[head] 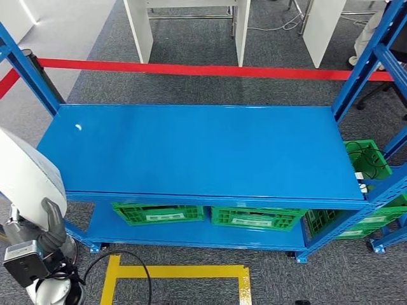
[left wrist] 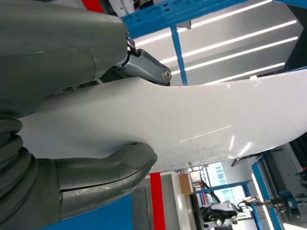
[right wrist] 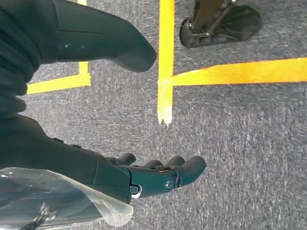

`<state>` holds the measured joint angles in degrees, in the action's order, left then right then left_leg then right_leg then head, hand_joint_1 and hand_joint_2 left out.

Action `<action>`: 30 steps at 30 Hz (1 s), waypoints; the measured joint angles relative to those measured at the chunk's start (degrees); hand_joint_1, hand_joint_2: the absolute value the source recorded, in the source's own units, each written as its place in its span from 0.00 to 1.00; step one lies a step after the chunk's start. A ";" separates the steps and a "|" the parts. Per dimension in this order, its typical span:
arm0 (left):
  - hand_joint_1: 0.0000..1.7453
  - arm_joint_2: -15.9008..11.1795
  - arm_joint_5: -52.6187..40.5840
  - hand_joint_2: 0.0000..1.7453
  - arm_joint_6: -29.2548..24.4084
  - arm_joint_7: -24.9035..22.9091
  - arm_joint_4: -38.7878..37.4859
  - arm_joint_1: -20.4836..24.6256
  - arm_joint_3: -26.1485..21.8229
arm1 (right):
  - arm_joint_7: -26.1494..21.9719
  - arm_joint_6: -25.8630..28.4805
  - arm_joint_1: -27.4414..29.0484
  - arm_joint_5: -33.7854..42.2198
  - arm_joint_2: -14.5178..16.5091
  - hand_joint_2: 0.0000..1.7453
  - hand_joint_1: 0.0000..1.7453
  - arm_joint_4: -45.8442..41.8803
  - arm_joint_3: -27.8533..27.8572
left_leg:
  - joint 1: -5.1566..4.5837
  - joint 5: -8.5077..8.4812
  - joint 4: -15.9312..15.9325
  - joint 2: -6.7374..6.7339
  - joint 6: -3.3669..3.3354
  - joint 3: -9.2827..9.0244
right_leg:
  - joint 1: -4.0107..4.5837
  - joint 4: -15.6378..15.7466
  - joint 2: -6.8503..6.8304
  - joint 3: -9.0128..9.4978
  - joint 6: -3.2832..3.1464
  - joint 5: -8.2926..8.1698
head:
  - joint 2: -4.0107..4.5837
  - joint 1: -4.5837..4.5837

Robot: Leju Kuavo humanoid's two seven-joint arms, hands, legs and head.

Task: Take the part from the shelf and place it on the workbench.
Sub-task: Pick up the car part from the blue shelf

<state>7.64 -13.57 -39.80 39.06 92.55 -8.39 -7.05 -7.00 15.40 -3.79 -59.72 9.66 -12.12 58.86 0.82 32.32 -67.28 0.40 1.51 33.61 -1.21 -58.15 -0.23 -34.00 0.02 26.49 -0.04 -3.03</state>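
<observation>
The part (head: 23,170) is a large, smooth white curved panel at the lower left of the head view. My left hand (head: 51,230) holds it from below, beside the shelf's left end. In the left wrist view the thumb (left wrist: 108,168) presses one face of the white part (left wrist: 217,120) and a dark finger (left wrist: 147,66) lies on the other. The blue shelf's top board (head: 201,149) is bare. My right hand (right wrist: 72,163) hangs over the grey carpet with its fingers apart and nothing in it.
Green crates (head: 158,213) (head: 257,218) stand on the lower shelf board, and another (head: 367,159) is at the right. A red strip (head: 192,70) runs behind the shelf, before white furniture legs (head: 139,28). Yellow tape (head: 177,272) marks the carpet in front.
</observation>
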 joint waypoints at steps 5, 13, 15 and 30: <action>1.00 0.22 -0.89 1.00 -0.20 0.00 -0.06 0.30 -0.02 | 0.13 -0.07 -0.10 -0.15 0.04 1.00 0.00 0.00 0.00 | -0.52 -3.05 9.57 0.15 -1.22 -4.43 | 0.11 0.00 0.03 -0.73 1.79 -1.39 | 0.00 0.08; 1.00 0.90 -1.20 1.00 -0.26 0.00 -0.19 0.50 -0.43 | 0.31 -0.25 -0.01 -0.57 0.07 1.00 0.00 0.01 -0.04 | -0.94 -6.91 9.72 -0.32 -3.60 0.06 | 0.01 -16.12 0.14 -5.72 2.65 9.40 | 0.00 0.32; 1.00 0.93 -1.21 1.00 -0.26 0.01 -0.22 0.49 -0.49 | 0.32 -0.23 -0.03 -0.61 0.05 1.00 0.00 0.01 -0.04 | -1.11 -7.80 9.60 -0.31 -3.46 1.21 | 0.17 -11.54 0.15 -1.46 2.22 6.82 | 0.00 0.33; 1.00 0.91 -1.63 1.00 -0.33 0.00 -0.29 0.60 -0.61 | 0.21 -0.54 -0.24 -1.05 0.28 1.00 0.00 0.05 -0.09 | -0.26 0.00 -2.97 -0.22 0.28 1.39 | 0.41 1.08 -0.42 0.66 -0.21 0.05 | 0.00 -0.08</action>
<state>8.55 -15.20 -40.13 39.06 92.26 -7.79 -7.66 -6.79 14.87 -4.03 -60.78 9.94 -12.07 58.77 0.56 32.32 -70.25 0.18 1.79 35.00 -0.80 -57.08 -0.65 -33.34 -0.18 26.54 -0.04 -3.11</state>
